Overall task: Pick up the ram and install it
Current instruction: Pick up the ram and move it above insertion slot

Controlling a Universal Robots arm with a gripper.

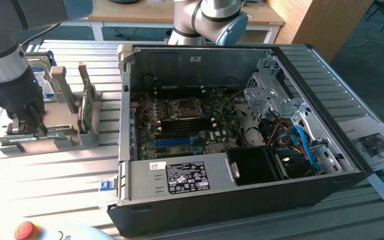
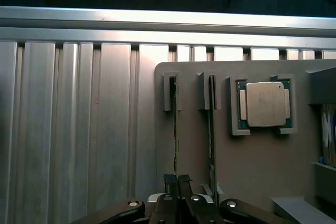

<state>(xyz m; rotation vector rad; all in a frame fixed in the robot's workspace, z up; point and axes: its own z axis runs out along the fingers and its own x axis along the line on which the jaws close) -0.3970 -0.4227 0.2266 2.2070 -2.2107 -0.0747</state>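
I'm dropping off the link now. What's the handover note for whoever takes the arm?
Gripper: shut on the ram, low over the grey holder.
Ram: on edge in the gripper, lifted just clear of its holder slot. A second stick stands in the next slot.
Done: the grasp and the start of the lift.
Left: the rest of the lift, and seating it on the motherboard in the open case.

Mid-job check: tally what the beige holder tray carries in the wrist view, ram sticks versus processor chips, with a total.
Slim green ram stick, standing on edge in a slot: 1
Square silver-lidded processor chip in its pocket: 1
Total: 2
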